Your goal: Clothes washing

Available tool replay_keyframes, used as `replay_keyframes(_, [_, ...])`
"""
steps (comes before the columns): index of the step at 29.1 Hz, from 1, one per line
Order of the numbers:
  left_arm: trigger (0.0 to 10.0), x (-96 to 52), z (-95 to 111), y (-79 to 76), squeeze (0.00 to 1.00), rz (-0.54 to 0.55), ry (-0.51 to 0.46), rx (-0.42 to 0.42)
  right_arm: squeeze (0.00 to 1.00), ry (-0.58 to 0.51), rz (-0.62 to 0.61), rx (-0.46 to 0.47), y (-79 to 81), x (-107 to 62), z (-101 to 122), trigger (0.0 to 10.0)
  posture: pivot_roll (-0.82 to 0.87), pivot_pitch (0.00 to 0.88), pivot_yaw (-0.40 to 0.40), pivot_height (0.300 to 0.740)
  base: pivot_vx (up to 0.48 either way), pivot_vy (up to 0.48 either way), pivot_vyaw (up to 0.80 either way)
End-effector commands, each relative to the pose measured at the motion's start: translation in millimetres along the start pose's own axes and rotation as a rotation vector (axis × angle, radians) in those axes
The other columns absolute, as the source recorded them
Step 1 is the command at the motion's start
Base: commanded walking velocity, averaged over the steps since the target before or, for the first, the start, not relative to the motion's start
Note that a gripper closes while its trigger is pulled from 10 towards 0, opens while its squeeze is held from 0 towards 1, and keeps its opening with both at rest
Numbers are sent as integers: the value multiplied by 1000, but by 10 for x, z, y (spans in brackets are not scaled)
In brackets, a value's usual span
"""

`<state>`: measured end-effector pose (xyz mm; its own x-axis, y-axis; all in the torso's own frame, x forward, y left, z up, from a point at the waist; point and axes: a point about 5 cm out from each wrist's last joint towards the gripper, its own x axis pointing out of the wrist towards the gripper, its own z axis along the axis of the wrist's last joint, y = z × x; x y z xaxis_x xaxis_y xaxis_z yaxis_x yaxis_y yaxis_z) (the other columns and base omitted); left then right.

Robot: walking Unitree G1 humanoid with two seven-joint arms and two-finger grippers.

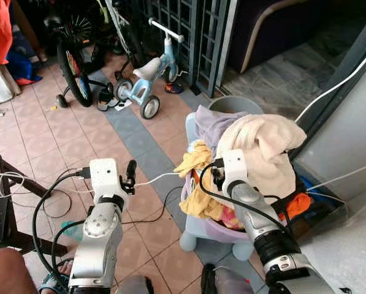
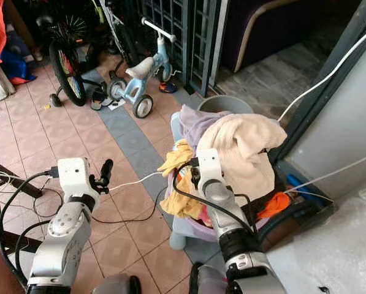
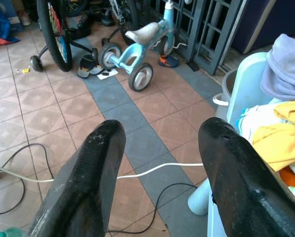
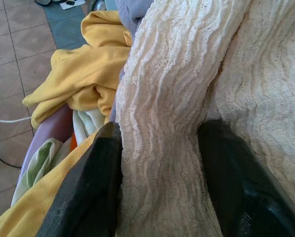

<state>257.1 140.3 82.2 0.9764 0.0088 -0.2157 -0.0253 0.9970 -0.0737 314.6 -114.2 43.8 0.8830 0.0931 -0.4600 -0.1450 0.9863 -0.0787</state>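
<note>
A purple laundry basket (image 1: 222, 231) stands heaped with clothes: a cream knitted towel (image 1: 262, 147) on top, a yellow garment (image 1: 195, 160) hanging over its left rim, a lavender one (image 1: 210, 125) behind, and something orange (image 1: 296, 205) at the right. My right gripper (image 4: 159, 163) is pressed against the cream towel (image 4: 187, 98), open, with a fold of the cloth bulging between its fingers. To the left of the basket, my left gripper (image 3: 159, 133) is open and holds nothing, raised over the tiled floor.
A light blue plastic seat (image 1: 198, 236) carries the basket, with a grey bucket (image 1: 235, 105) behind. A white cable (image 1: 155, 179) and black cords cross the tiles. A blue tricycle (image 1: 147, 76) and a bicycle wheel (image 1: 72, 67) stand by the metal gate (image 1: 195, 37). A grey-white panel (image 1: 348, 153) rises on the right.
</note>
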Motion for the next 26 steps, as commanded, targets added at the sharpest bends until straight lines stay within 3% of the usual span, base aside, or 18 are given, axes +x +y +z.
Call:
replay_keyframes(1, [10000,-13,-24,6,0,-22,28,9,0,33,-4,31,14,10,-78,0,51,128,12,740,0,0,0])
replay_keyframes(4, [10000,-8,-75,-73,0,-114,70,18,0,25,-17,62,-22,8,-71,0,45,124,14,740,0,0,0])
replay_keyframes(12, [10000,19,-48,-84,0,-108,52,39,0,13,-14,72,-35,23,-47,0,43,112,14,740,0,0,0])
replay_keyframes(26, [10000,46,-68,-49,0,-92,60,76,0,-44,42,174,42,8,-33,0,66,63,19,740,0,0,0])
